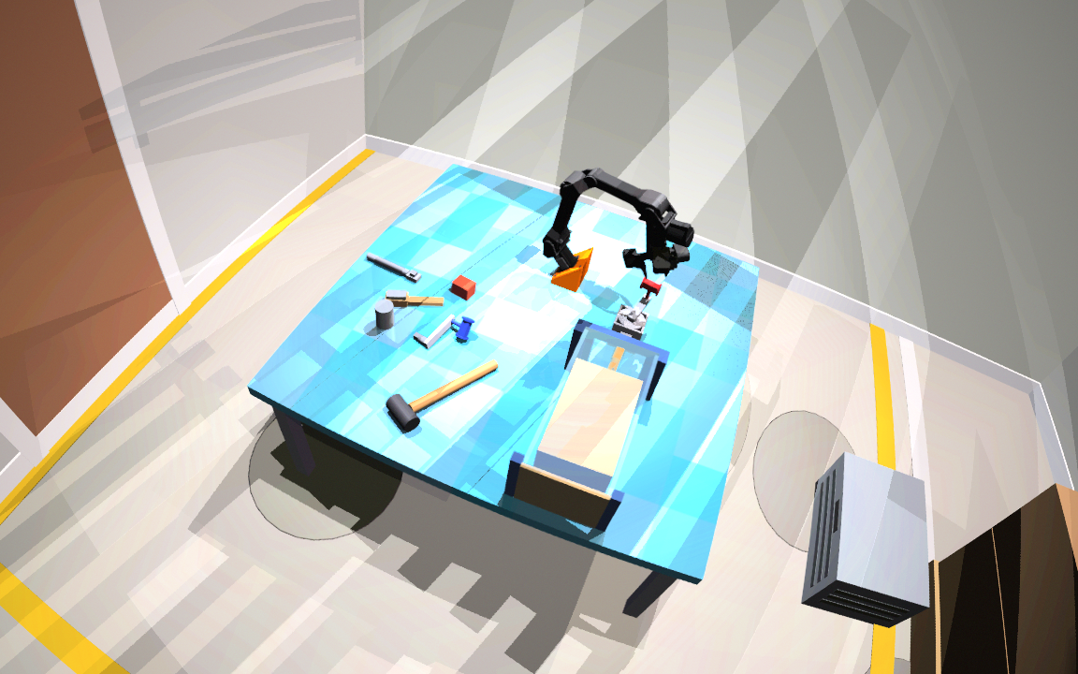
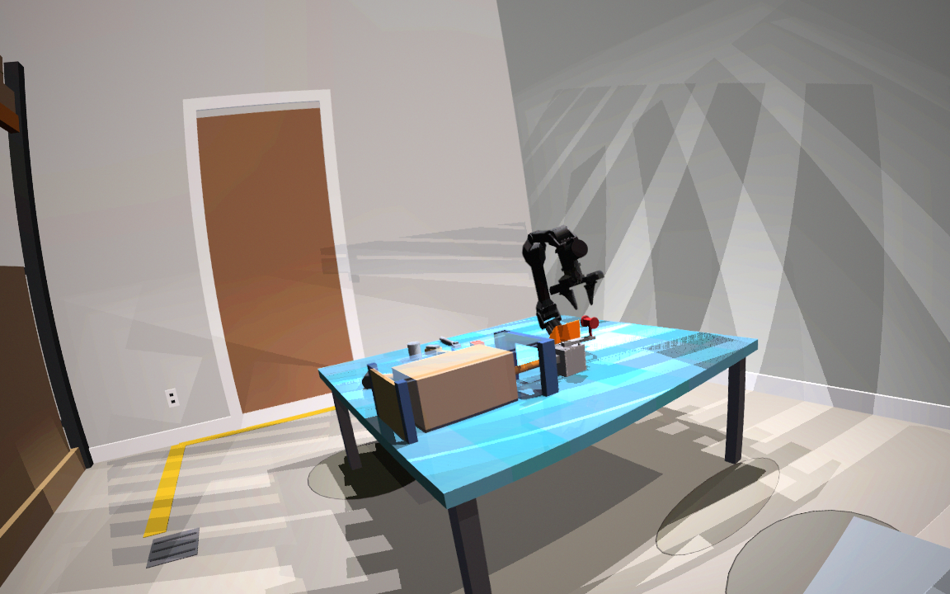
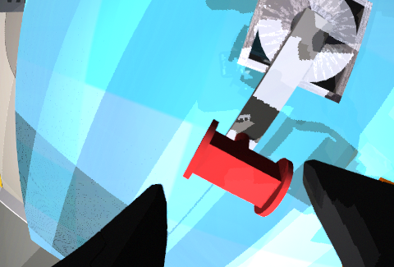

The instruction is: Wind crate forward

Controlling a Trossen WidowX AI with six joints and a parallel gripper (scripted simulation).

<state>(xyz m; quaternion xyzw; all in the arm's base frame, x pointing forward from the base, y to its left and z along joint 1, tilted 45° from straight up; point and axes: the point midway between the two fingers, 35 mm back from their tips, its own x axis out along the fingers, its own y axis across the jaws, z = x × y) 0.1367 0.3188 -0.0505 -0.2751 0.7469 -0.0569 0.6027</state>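
Note:
My gripper (image 2: 583,304) (image 3: 235,184) is open and empty, above the red grip (image 1: 650,286) (image 2: 590,322) (image 3: 235,177) of the winch handle; in the wrist view the grip shows between and ahead of the fingertips. The handle's flat metal arm (image 3: 281,75) runs to the top centre of the winch (image 1: 630,320) (image 2: 571,360); its key is hidden. The tan crate (image 1: 589,410) (image 2: 463,384) sits flat inside the clear-panelled cubby. An orange strap (image 1: 616,358) (image 2: 528,366) runs from it towards the winch. A gap shows between the crate's front and the blue steel frame (image 1: 657,378) (image 2: 550,365).
An orange wedge-shaped block (image 1: 568,276) (image 2: 566,332) stands by the arm's base, near the winch. Across the bench lie a mallet (image 1: 452,385), a blue-gripped crank (image 1: 464,328), a grey cylinder (image 1: 384,315), a red block (image 1: 463,287), a wooden-handled tool (image 1: 424,300) and a wrench (image 1: 390,266).

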